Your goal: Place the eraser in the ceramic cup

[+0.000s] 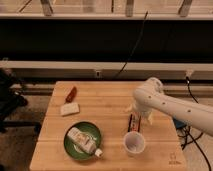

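The eraser [134, 122], a small oblong block with orange and dark stripes, lies on the wooden table [107, 102] right of centre. Just in front of it stands the ceramic cup [134, 143], small, white and upright with nothing visible inside. My white arm comes in from the right. Its gripper [140, 114] hangs directly over the far end of the eraser, open, with a finger on either side and nothing held.
A green plate [70, 146] at the front left carries a white tube lying on it. A cream-white flat block [70, 109] and a small reddish-brown piece [71, 93] lie at the back left. Cables and a dark wall run behind the table.
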Available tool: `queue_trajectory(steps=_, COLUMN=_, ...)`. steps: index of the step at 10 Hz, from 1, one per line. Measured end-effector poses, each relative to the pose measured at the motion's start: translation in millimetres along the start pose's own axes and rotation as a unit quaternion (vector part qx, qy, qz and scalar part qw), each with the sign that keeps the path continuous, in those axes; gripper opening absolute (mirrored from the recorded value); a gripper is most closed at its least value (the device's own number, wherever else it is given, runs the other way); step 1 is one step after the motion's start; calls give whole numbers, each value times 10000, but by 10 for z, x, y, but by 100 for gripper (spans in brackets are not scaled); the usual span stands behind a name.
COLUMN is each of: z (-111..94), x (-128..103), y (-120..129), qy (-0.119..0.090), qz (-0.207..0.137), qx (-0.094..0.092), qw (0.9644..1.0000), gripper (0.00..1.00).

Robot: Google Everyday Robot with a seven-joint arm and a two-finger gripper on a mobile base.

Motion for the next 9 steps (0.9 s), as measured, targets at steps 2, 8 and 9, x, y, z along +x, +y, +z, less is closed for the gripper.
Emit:
queue_trajectory(steps=2, z=55, x=17, y=-6, qy=-44, qz=8, qx=-4, qw=10000, gripper=80)
queue_trajectory(steps=8, z=304, x=85, y=-5, qy=-194, qz=-83, qx=-72, qw=9998, gripper=80)
queue_trajectory(steps=9, z=348, x=107, y=-18, qy=-214, qz=-127, qx=-82, qw=9997, gripper=80)
